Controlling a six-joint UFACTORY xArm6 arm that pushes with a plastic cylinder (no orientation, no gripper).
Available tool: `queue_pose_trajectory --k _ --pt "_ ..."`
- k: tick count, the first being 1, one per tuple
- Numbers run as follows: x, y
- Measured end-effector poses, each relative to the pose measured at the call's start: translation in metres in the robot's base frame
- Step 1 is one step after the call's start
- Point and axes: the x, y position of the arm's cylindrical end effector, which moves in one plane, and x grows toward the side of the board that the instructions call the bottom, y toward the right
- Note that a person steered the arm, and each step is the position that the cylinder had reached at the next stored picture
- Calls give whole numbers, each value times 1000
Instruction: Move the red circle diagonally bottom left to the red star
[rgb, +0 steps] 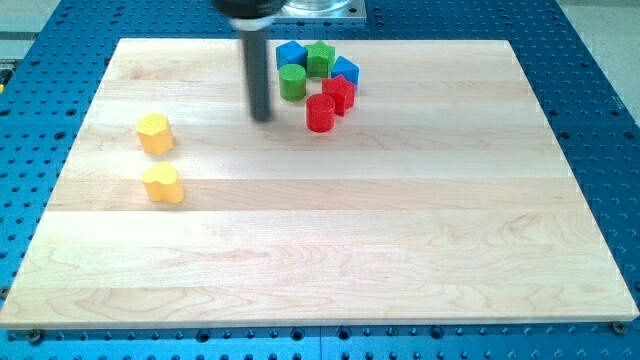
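Wooden board (320, 250) | rod upright, my tip (262, 117) left of red circle (320, 113) | tool holds nothing, no jaws

Two red blocks (320, 113) (340, 93); two green (292, 81) (320, 58); two blue (289, 54) (347, 70); two yellow (154, 133) (162, 183)

A single camera looks down at a slant from beyond the view's bottom edge, facing toward the view's top. It stands far enough back to take in the whole wooden surface (330, 260) and the blue perforated base (590, 110) around it. The rod (260, 70) enters from the view's top.
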Motion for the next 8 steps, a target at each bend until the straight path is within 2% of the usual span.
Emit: queue_pose_trajectory --k 1,2,4,6,7,8 --pt "46 33" --pt "15 105" --pt "4 144" --pt "-6 227" --pt "-26 266" --pt "-41 191"
